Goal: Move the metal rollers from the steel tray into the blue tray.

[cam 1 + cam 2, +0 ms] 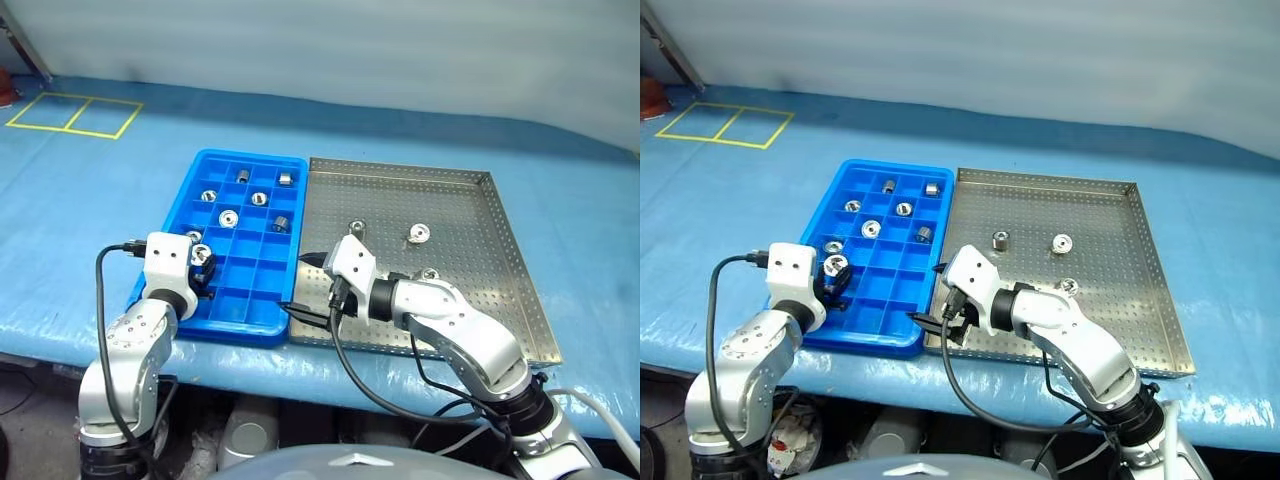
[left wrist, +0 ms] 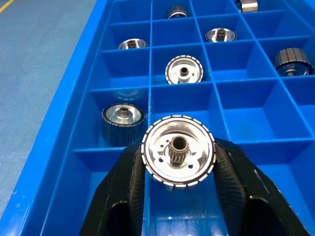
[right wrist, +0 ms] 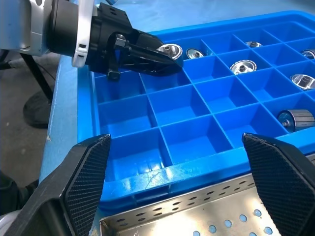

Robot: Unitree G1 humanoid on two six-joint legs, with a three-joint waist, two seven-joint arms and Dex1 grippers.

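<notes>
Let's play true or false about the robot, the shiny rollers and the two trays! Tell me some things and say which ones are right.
1. The left gripper is shut on a metal roller over the blue tray. True.
2. The right gripper is holding a roller too. False: its jaws stand wide open with nothing between them.
3. Three rollers lie on the steel tray. True: one, a second and a third.
4. The blue tray has no rollers in it. False: several already sit in its compartments, such as one.
5. The steel tray is on the robot's left of the blue tray. False: it lies to its right, edge against edge.
</notes>
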